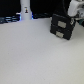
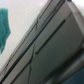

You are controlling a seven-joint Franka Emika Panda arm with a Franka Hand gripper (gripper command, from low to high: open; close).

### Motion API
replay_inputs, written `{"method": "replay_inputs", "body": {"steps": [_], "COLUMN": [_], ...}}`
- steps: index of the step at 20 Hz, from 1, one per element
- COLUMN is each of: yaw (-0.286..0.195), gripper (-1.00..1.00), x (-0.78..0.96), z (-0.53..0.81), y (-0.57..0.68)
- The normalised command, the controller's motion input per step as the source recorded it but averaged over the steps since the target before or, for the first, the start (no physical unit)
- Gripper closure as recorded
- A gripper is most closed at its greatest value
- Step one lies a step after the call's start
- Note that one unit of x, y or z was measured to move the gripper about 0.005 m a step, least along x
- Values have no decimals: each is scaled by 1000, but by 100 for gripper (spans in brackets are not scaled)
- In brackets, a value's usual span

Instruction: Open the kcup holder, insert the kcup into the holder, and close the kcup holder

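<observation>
The kcup holder (image 1: 61, 26) is a black boxy block with two pale panels on its front, standing at the back of the white table towards the exterior view's right. My gripper (image 1: 73, 17) is right at its upper far corner, and the blur hides its jaws. The wrist view is filled by a close, slanted dark and grey surface of the holder (image 2: 52, 47). A blurred teal-green shape (image 2: 4, 27) shows at the edge of the wrist view; I cannot tell whether it is the kcup. No kcup shows in the exterior view.
A white bottle-like post (image 1: 25, 11) stands at the back on the exterior view's left. Dark clutter lines the table's back edge (image 1: 10, 20). The white tabletop (image 1: 35, 57) spreads out in front of the holder.
</observation>
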Motion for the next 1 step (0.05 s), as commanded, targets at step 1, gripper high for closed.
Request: {"method": "replay_inputs", "body": {"steps": [1], "yaw": [-73], "gripper": [-100], "x": [-8], "z": [-85], "y": [-21]}}
